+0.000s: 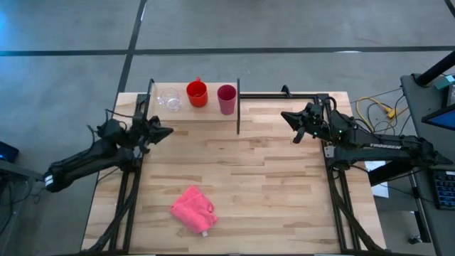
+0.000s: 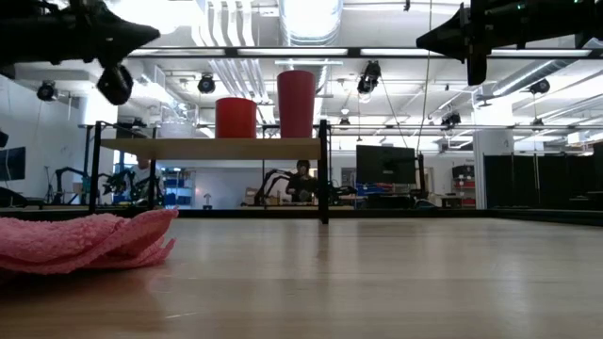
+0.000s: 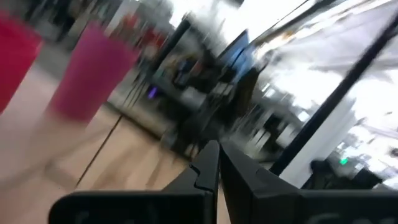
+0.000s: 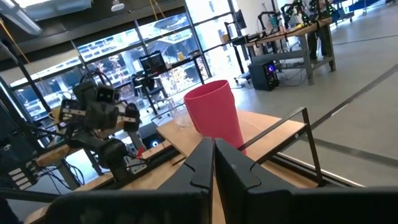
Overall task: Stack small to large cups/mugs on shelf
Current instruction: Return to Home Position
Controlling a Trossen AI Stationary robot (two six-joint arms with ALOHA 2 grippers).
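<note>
Three in a row on the shelf [image 1: 195, 116]: cup [image 1: 169, 99] at the left end, mug [image 1: 197, 93] in the middle, tumbler [image 1: 227, 99] on the right, side by side along the board. Your left gripper [image 1: 168, 131] hovers just off the shelf's near-left corner, fingers pinched together on nothing, with the cup its closest neighbour. Your right gripper [image 1: 285, 114] sits past the right upright, well apart from the tumbler, also closed and empty. The left is the nearer arm, so I'd back it away from the row with care.

Clear cup [image 1: 170, 99], red mug [image 1: 197, 93], tumbler [image 1: 227, 99] on shelf [image 1: 202, 114]
</note>
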